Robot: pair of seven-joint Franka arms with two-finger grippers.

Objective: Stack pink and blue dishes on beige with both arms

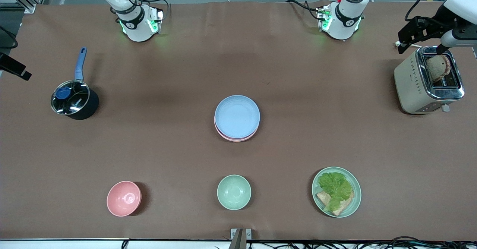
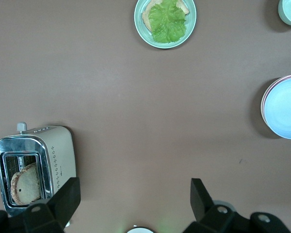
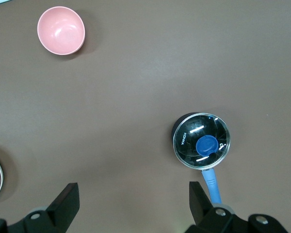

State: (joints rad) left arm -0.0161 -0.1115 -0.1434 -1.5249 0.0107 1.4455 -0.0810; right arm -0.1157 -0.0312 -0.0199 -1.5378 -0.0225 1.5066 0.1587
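The blue plate [image 1: 237,116] lies flat in the middle of the table [image 1: 238,55], face up. It is round, so it has no long side and points no way. It sits on top of the pink plate [image 1: 234,137], and only a thin pink rim shows under it. I cannot see a beige plate under them.

Nearer the front camera than the stack stands a green bowl [image 1: 234,192]. A pink bowl [image 1: 124,198] sits toward the right arm's end of the table. A green plate with lettuce and bread [image 1: 336,192] sits toward the left arm's end.

A black pot [image 1: 75,100] with a glass lid and a blue handle stands toward the right arm's end. A toaster [image 1: 428,79] with bread in its slot stands toward the left arm's end.

Both arms wait, pulled up high. The left gripper [image 2: 136,194] hangs over bare table beside the toaster, fingers wide apart, holding nothing. The right gripper [image 3: 134,196] hangs over bare table near the pot, fingers also wide apart and holding nothing.
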